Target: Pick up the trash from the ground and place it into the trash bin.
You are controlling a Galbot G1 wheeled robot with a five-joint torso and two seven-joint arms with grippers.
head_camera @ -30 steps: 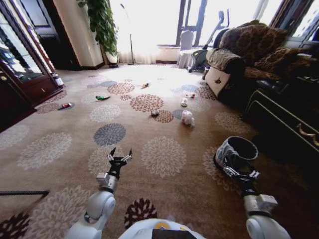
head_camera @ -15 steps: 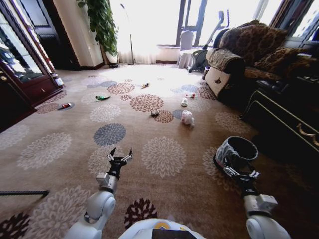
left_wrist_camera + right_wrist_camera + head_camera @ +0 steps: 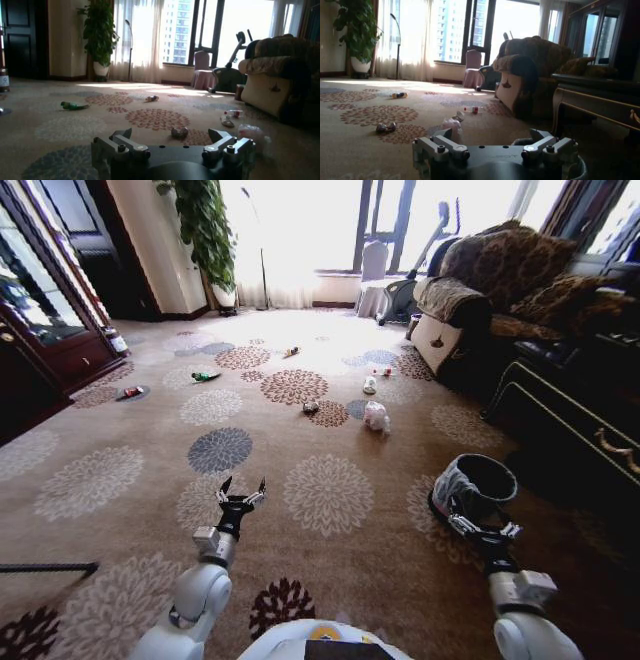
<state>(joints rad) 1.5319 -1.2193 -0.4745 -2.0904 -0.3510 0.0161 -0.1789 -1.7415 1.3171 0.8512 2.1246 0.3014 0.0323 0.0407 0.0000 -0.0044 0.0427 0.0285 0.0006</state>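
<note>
Scattered over the patterned carpet, the trash is lying well out ahead: a white plastic wad (image 3: 376,416) is sitting nearest, with a small pale bottle (image 3: 370,385) just beyond it and a little dark crumpled piece (image 3: 311,407) off to its left. Farther left, a green bottle (image 3: 205,376) and a red can (image 3: 132,391) are resting flat near the cabinet. The trash bin (image 3: 477,485), round with a dark rim and grey-white liner, is standing close in on the right, tilting slightly.

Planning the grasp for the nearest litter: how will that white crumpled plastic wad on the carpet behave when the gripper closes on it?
The white plastic wad looks like crumpled thin film, so it will probably squash rather than resist. It seems light for its bulk and may slide on the carpet if nudged. Its lumpy shape makes rolling unlikely.
</note>
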